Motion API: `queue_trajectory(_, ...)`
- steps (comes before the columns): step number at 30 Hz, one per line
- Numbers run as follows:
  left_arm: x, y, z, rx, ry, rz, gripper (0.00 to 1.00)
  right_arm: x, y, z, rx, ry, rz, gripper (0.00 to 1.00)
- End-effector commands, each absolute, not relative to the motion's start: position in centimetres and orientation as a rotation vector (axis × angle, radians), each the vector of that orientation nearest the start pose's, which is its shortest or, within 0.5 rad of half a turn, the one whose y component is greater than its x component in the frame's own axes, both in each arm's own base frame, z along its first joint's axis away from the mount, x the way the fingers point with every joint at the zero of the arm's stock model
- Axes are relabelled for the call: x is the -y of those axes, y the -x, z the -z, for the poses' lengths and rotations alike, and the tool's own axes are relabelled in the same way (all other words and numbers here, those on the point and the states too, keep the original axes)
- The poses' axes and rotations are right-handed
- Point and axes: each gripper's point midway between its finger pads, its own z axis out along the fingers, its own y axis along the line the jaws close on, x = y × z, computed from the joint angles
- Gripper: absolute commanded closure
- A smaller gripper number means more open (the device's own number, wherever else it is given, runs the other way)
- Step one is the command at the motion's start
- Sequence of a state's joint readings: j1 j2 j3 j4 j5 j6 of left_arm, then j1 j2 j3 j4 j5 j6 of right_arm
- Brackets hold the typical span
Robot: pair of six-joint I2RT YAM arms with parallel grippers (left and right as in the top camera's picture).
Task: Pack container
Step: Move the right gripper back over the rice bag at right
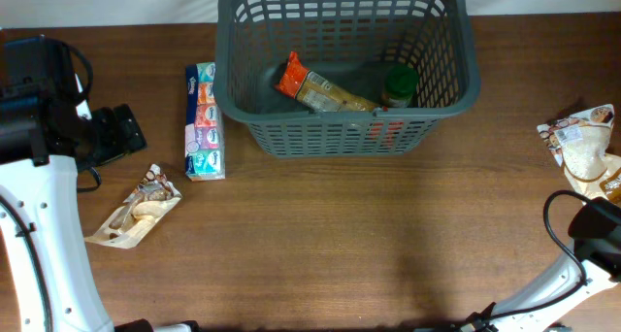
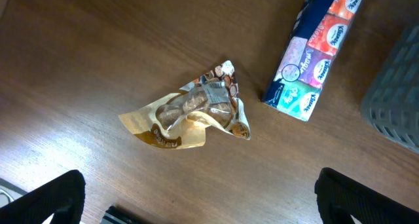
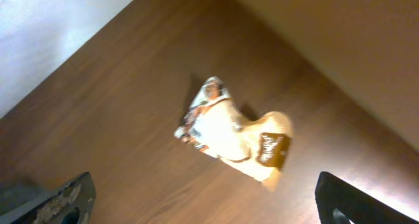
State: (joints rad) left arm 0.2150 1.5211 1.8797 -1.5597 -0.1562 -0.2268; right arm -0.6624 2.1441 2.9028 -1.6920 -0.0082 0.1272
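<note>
The dark grey slotted container (image 1: 456, 84) stands at the back centre of the table. Inside lie an orange-ended snack packet (image 1: 320, 89) and a green-lidded jar (image 1: 399, 85). A multicoloured tissue pack (image 1: 203, 121) lies left of it, also in the left wrist view (image 2: 321, 50). A beige snack bag (image 1: 136, 215) lies front left, also in the left wrist view (image 2: 190, 116). Another beige snack bag (image 1: 587, 149) lies at the far right, also in the right wrist view (image 3: 236, 132). My left gripper (image 2: 196, 201) is open above the table near the left bag. My right gripper (image 3: 206, 201) is open over the right bag.
The table's right edge and a pale floor show in the right wrist view (image 3: 340, 60). The left arm's black body (image 1: 44, 99) sits at the far left; the right arm (image 1: 592, 240) is at the front right corner.
</note>
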Motion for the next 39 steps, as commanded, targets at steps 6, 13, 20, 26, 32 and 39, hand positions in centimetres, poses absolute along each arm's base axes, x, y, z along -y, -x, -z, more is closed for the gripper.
queue_trajectory(6,-9.1,-28.9,-29.4,-2.683,0.632,-0.213,0.01,26.0,-37.5,-35.2,-2.316,-0.839,0.066,0.01)
queue_trajectory(13,-9.1,-28.9,-29.4,-2.684,0.632,-0.213,0.01,30.5,-34.3,-35.2,-2.308,-0.984,0.456,0.01)
queue_trajectory(20,-9.1,-28.7,-29.3,-2.693,0.633,-0.213,0.01,28.3,-37.2,-34.6,-2.476,-0.391,0.391,0.01)
queue_trajectory(26,-9.1,-28.7,-29.3,-2.693,0.633,-0.213,0.00,27.7,-38.0,-31.3,-2.588,-0.021,0.295,0.01)
queue_trajectory(32,-9.1,-28.7,-29.3,-2.692,0.633,-0.214,0.01,33.3,-35.7,-26.1,-2.772,-0.129,0.432,0.01)
queue_trajectory(39,-9.7,-28.9,-29.6,-2.672,0.640,-0.263,0.00,36.0,-33.3,-21.8,-2.873,-0.237,0.368,0.01)
